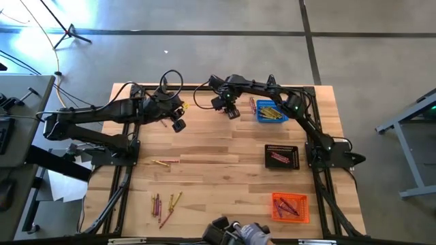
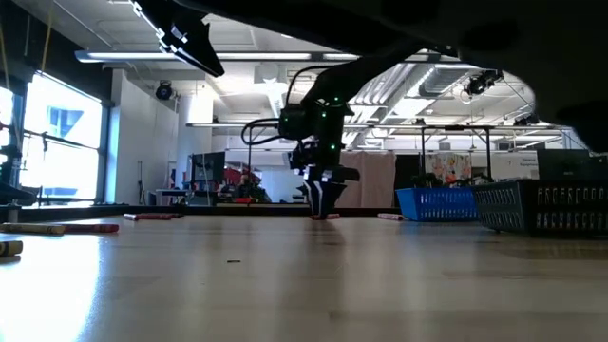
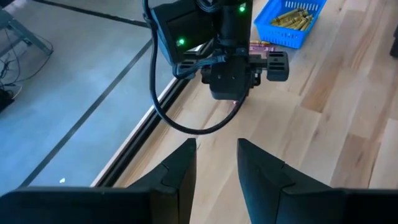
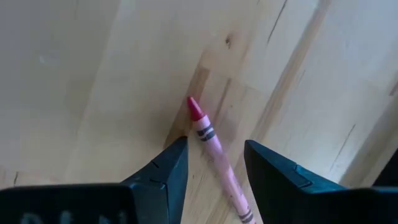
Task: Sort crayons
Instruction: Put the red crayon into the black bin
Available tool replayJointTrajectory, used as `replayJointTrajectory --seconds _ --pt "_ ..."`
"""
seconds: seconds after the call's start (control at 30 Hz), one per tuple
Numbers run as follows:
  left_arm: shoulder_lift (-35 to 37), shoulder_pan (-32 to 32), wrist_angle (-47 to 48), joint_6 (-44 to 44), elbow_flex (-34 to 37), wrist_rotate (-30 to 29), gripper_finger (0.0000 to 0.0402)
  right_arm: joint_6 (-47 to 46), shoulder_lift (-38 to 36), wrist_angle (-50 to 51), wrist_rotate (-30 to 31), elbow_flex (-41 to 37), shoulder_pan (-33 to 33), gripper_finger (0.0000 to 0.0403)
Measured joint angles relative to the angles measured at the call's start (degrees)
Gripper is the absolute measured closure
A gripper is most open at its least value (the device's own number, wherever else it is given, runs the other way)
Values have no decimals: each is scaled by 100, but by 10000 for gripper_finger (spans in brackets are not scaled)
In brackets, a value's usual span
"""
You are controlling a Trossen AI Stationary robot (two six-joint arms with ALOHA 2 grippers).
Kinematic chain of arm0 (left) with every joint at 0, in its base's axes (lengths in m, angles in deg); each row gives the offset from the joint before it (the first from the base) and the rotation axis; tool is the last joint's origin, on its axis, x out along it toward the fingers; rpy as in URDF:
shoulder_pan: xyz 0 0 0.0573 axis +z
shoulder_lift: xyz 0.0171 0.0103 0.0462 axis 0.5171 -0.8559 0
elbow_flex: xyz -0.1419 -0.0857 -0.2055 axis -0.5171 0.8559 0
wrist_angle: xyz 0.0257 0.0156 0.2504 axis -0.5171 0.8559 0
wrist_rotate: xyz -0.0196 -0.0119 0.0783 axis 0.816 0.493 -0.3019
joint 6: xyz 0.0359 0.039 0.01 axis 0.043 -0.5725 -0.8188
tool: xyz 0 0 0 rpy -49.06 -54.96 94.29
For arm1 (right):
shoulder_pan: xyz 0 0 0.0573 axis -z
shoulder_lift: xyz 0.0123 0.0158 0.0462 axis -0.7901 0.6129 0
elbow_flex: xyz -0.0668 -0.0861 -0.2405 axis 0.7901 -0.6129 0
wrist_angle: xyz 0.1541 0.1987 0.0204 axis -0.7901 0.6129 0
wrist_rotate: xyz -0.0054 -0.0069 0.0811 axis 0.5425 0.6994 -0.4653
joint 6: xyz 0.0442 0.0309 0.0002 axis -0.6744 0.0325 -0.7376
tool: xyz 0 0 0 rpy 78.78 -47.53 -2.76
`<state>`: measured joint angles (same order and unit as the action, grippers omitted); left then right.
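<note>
Right wrist view: thin pink paper-wrapped crayon (image 4: 211, 152), red tip, lies flat on pale grained wooden table (image 4: 93, 74) between parted fingers of right gripper (image 4: 214, 165), untouched. Left gripper (image 3: 216, 165) hovers open nearby.

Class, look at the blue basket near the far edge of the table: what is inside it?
The blue basket holds a pile of yellow crayons. The basket's walls and the top crayons hide any lying underneath, so they cannot be counted.

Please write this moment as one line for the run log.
right gripper: open, straddling pink crayon on table | left gripper: open, empty, waiting | blue basket: yellow crayons
</note>
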<state>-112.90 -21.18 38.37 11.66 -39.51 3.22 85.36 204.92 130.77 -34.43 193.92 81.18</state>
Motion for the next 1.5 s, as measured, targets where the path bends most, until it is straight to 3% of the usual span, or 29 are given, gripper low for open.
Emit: replayJointTrajectory --seconds 0.67,0.9,1.2,1.5 --pt "0 4 2 -9 0 -2 300 -781 59 571 -625 7 229 265" --pt "0 4 2 -9 0 -2 300 -801 64 749 -736 4 331 305" --pt "0 4 2 -9 0 -2 300 -803 71 1027 -990 -7 375 390" --pt "0 4 117 -9 0 -4 300 -980 97 1846 -995 512 361 390"
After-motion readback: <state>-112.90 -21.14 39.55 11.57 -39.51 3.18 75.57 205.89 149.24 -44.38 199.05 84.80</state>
